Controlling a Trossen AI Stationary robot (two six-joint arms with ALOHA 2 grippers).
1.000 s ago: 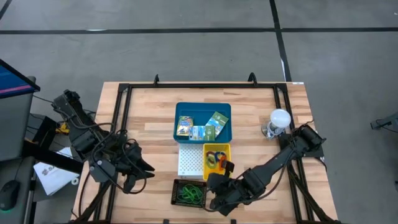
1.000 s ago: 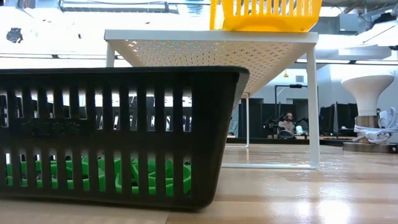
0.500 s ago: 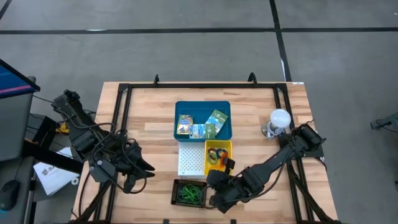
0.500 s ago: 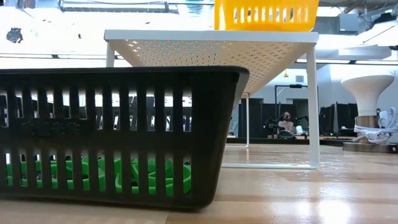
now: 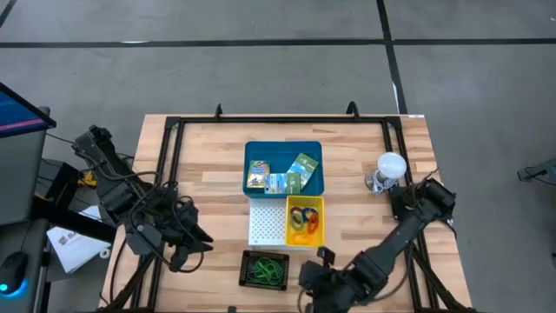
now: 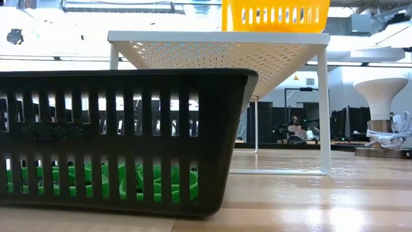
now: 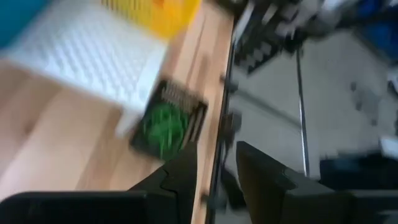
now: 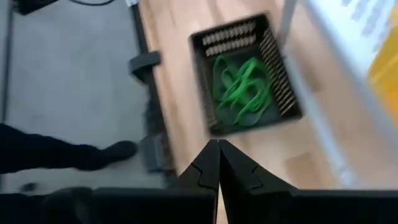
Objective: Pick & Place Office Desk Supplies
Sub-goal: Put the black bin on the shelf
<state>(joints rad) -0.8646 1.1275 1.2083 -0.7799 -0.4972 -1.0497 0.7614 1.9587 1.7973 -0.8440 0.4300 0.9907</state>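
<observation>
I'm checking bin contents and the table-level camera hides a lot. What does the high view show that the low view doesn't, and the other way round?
Only the high view shows the blue bin with printed packets, the coloured bands inside the yellow basket, the white bulb, the left gripper and the shut right gripper. Only the low view shows the room behind the table and the white rack's legs. Both show the black basket holding green bands, the white perforated rack and the yellow basket on it.
</observation>
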